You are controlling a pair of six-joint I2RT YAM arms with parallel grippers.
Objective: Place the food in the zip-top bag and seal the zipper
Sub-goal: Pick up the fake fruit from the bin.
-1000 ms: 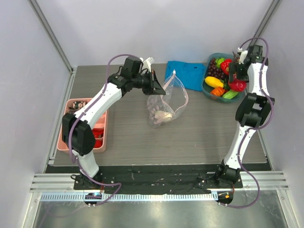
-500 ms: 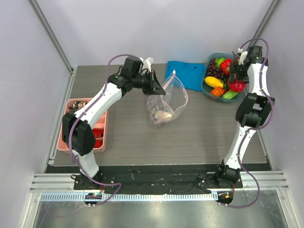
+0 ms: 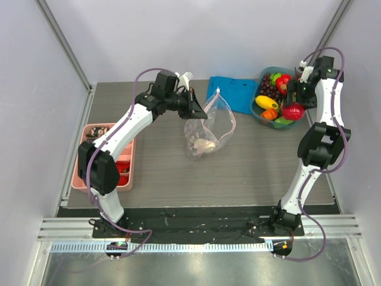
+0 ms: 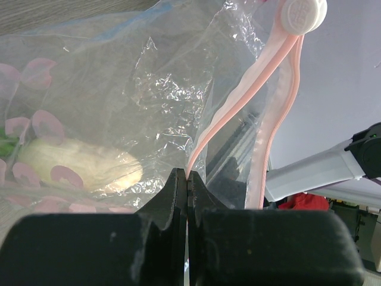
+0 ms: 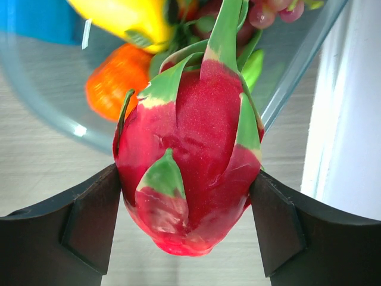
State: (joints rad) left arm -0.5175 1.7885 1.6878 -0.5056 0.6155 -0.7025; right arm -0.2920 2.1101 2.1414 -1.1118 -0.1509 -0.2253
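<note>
My left gripper [image 3: 195,106] is shut on the pink zipper [image 4: 229,116] strip and holds the clear zip-top bag [image 3: 208,128] up by its mouth edge. The bag hangs open above the table with a beige food piece [image 3: 204,145] inside; that piece also shows in the left wrist view [image 4: 77,167]. My right gripper [image 3: 293,107] is shut on a red and green dragon fruit [image 5: 190,149] and holds it above the teal bowl [image 3: 260,114]. Yellow, orange, green, red and purple toy food [image 3: 269,102] lies in the bowl.
A folded blue cloth [image 3: 232,93] lies at the back between bag and bowl. A pink compartment tray [image 3: 83,167] with red pieces stands at the left edge. Grey walls close in behind and at both sides.
My right gripper has closed on the dragon fruit and lifted it a little. The left arm and bag have not moved.
</note>
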